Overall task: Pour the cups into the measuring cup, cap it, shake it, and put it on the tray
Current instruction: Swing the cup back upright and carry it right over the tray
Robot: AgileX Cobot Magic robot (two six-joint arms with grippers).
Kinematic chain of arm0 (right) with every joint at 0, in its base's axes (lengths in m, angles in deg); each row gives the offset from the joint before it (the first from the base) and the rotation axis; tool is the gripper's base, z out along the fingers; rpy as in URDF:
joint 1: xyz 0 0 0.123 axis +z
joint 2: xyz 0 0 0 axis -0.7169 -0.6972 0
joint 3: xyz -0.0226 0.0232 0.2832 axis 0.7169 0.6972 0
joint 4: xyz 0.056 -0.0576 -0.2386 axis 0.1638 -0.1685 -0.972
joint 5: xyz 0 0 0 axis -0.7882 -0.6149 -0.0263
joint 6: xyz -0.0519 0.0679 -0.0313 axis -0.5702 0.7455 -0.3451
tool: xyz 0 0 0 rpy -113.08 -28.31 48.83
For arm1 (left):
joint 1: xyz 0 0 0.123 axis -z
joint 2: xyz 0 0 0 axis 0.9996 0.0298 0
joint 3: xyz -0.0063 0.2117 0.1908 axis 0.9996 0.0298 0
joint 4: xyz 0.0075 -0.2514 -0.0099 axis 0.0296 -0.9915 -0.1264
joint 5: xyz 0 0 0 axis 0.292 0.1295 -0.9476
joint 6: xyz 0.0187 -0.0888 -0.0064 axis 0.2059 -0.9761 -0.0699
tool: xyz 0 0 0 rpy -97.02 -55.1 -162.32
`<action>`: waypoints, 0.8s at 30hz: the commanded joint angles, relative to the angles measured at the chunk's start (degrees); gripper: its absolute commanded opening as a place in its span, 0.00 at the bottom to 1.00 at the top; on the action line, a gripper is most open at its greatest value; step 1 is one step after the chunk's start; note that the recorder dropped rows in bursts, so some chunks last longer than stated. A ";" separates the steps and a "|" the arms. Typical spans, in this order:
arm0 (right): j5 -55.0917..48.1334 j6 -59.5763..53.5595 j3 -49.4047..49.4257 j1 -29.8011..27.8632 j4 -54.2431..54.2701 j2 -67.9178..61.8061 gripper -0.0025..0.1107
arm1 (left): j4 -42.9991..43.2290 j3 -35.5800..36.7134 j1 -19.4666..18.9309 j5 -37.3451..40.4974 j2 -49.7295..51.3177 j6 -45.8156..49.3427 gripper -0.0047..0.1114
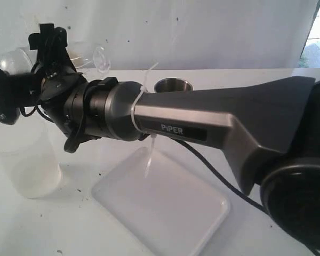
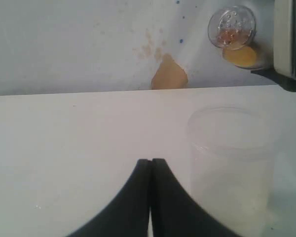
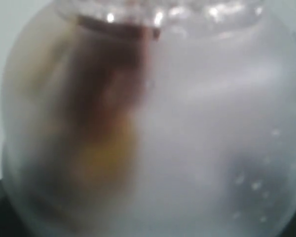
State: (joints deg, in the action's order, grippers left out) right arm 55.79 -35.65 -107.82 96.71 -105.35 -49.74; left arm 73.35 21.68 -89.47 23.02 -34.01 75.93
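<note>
right claw [image 1: 49, 45] grasps the clear jar [image 1: 96, 56] in the air at ten o'clock of the outside view, with the jar tipped on its side across the claw. up close, brown and yellow stuff shows blurred inside it. left claw [image 2: 150, 163] is clenched on nothing above the white counter [image 2: 64, 138]. frosted cup [image 1: 24, 165] stands at eight o'clock, the white tray [image 1: 165, 213] at six, and a steel cup [image 1: 173, 84] at twelve behind the arm [image 1: 229, 117].

The tray [image 1: 165, 210] is plain white, the frosted cup [image 1: 24, 165] milky. Brown and yellow-orange show inside the clear jar
</note>
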 commanded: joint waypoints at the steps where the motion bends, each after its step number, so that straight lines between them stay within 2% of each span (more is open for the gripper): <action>1: -4.32 -12.27 -0.76 -0.29 -1.01 0.91 0.02 | -0.08 0.29 -0.05 -0.70 -0.22 -0.42 0.04; 2: -10.06 -32.03 -0.76 0.44 -1.01 0.91 0.02 | -0.08 0.29 -0.05 -0.70 -0.22 -0.42 0.04; 3: -13.09 -41.23 -0.76 0.72 -1.01 0.91 0.02 | -0.08 0.29 -0.05 -0.70 -0.22 -0.42 0.04; 4: -15.79 -46.57 -0.76 1.27 -1.01 0.91 0.02 | -0.08 0.29 -0.05 -0.70 -0.22 -0.42 0.04; 5: -15.90 -45.11 -0.76 1.55 -1.01 0.91 0.02 | -0.08 0.29 -0.05 -0.70 -0.22 -0.42 0.04; 7: -14.11 -35.25 -0.76 1.55 -1.01 0.91 0.02 | -0.08 0.29 -0.05 -0.70 -0.22 -0.42 0.04; 10: -8.69 -4.39 -0.76 1.55 -1.01 0.91 0.02 | -0.08 0.29 -0.05 -0.70 -0.22 -0.42 0.04; 13: -9.54 24.00 -0.76 1.55 -1.01 0.98 0.02 | -0.08 0.29 -0.05 -0.70 -0.22 -0.42 0.04; 14: -9.93 29.80 -0.76 1.55 -0.20 1.03 0.02 | -0.08 0.29 -0.05 -0.70 -0.22 -0.42 0.04; 18: -4.38 37.76 -0.65 1.55 6.20 2.77 0.02 | -0.08 0.29 -0.05 -0.70 -0.22 -0.42 0.04; 21: 3.38 41.79 -0.65 1.30 10.92 5.20 0.02 | -0.08 0.29 -0.05 -0.70 -0.22 -0.42 0.04; 24: 15.57 45.44 -0.41 -0.16 18.28 8.27 0.02 | -0.08 0.29 -0.05 -0.70 -0.22 -0.42 0.04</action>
State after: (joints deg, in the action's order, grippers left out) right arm 61.83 5.66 -107.86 98.04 -91.75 -45.38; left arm 73.35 21.68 -89.47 23.02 -34.01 75.93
